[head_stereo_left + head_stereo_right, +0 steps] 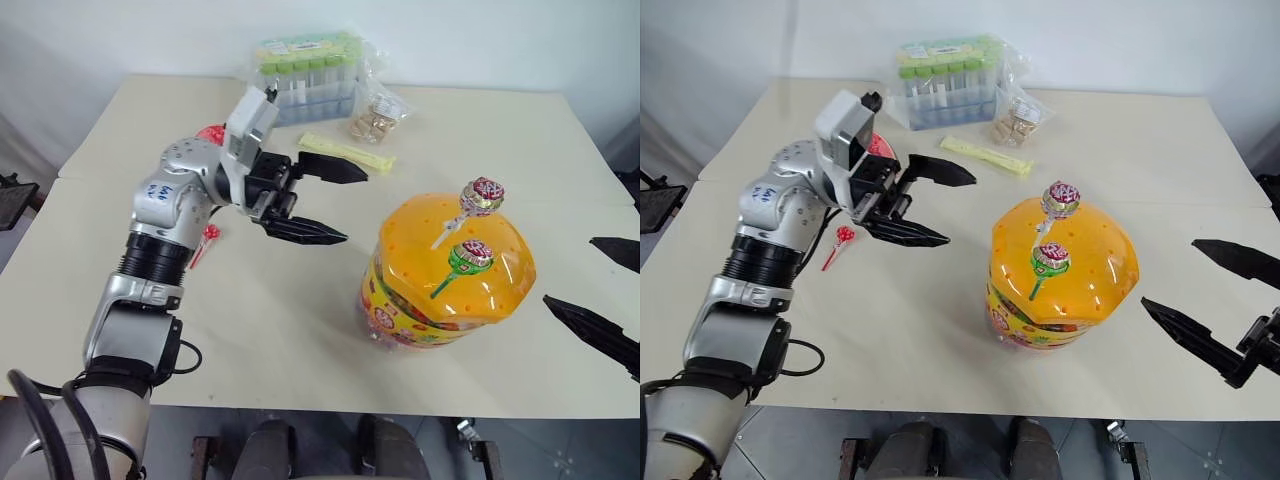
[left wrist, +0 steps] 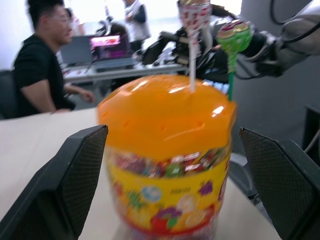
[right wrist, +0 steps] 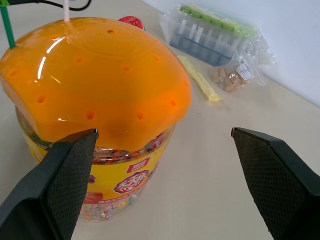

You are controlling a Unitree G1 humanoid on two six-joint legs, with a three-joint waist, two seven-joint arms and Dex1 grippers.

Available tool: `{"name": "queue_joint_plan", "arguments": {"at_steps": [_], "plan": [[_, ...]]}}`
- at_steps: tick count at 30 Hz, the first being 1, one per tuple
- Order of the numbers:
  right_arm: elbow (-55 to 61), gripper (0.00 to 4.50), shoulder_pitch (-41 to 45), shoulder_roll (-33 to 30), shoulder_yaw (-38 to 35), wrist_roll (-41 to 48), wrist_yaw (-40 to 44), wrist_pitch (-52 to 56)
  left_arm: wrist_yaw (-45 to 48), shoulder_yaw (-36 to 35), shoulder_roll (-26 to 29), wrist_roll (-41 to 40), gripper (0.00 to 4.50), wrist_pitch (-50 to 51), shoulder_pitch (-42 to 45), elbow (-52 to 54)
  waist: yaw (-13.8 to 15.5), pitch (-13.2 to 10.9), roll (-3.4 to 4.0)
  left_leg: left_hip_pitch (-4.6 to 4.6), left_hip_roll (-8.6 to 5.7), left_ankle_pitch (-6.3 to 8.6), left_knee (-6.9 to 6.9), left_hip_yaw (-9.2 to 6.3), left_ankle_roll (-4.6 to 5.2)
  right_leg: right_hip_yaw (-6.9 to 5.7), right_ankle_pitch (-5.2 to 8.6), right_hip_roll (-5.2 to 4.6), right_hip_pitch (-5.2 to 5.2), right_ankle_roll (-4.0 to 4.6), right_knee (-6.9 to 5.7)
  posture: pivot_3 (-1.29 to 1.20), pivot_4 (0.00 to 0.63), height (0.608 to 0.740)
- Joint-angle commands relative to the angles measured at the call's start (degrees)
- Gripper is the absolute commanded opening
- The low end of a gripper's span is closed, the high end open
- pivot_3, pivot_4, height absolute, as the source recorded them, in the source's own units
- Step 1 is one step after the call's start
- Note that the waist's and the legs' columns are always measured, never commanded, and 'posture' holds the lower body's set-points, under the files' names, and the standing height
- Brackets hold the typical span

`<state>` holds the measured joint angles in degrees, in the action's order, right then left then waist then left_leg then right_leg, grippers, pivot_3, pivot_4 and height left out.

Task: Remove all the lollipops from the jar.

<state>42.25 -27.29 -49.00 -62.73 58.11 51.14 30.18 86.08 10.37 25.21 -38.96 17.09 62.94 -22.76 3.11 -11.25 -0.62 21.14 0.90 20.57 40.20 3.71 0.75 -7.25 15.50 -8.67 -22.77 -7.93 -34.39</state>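
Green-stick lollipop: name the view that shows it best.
The left eye view: the green-stick lollipop shows whole, stuck in the jar lid. The left wrist view shows it blurred; the right wrist view catches just its stick.

A bag of green-capped tubes (image 1: 308, 75), snack packet (image 1: 376, 120) and yellow sachet (image 1: 346, 152) lie together.

Jar (image 1: 440, 300) had orange lid with small dark holes and yellow-red label. Lollipops (image 1: 482, 195) wore patterned wrappers, one red-and-white, one mostly green; sticks white, green. Third lollipop (image 1: 844, 236) red. Counter (image 1: 300, 330) cream. Hand (image 1: 335, 205) fingers black.
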Motion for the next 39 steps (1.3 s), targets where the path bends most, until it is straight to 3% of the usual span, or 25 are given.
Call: {"name": "queue_joint_plan", "arguments": {"at_steps": [1, 13, 17, 29, 39], "plan": [[1.52, 4.50, -0.47, 0.43, -3.04, 2.48, -0.75, 0.12, 6.42, 1.36, -3.55, -2.04, 4.47, -2.14, 3.87, 0.89, 0.01, 0.00, 0.00, 0.01, 0.00, 0.00, 0.01, -0.01, 0.00, -0.02, 0.00, 0.01, 0.00, 0.00, 0.00, 0.00, 0.150, 0.740], [3.71, 4.50, -2.38, 3.27, -3.68, 1.86, -3.08, -1.19, 6.42, 6.51, -10.52, 0.02, 4.47, -4.92, 8.94, -4.34, -0.15, 0.01, 0.02, -0.02, 0.00, 0.02, -0.02, 0.00, 0.03, 0.01, -0.01, 0.02, 0.01, 0.00, 0.05, 0.00, 0.150, 0.740], [4.66, 4.50, -3.33, 4.57, -3.91, 1.84, -3.99, -1.85, 6.42, 6.95, -11.85, -0.88, 3.70, -7.03, 8.68, -3.66, 0.00, 0.01, 0.02, 0.03, 0.00, 0.04, -0.02, -0.01, 0.07, 0.01, -0.03, 0.01, 0.01, -0.01, 0.15, 0.00, 0.150, 0.740], [5.29, 4.50, -5.02, 6.12, -3.24, 1.05, -4.98, -3.91, 6.42, 4.62, -13.35, 0.41, 0.11, -5.46, 10.66, -4.49, 0.01, 0.01, 0.02, 0.04, 0.00, 0.05, -0.03, 0.00, 0.09, 0.02, -0.05, 0.02, 0.02, -0.01, 0.20, 0.00, 0.150, 0.740], [4.59, 4.50, -4.74, 5.62, -3.46, 0.28, -5.03, -4.95, 6.01, -3.62, -13.16, -2.04, 0.05, -2.39, 16.46, -8.16, -0.06, 0.01, 0.03, 0.05, 0.00, 0.06, -0.03, 0.00, 0.12, 0.02, -0.08, 0.03, 0.02, -0.03, 0.25, 0.00, 0.150, 0.740]]}}
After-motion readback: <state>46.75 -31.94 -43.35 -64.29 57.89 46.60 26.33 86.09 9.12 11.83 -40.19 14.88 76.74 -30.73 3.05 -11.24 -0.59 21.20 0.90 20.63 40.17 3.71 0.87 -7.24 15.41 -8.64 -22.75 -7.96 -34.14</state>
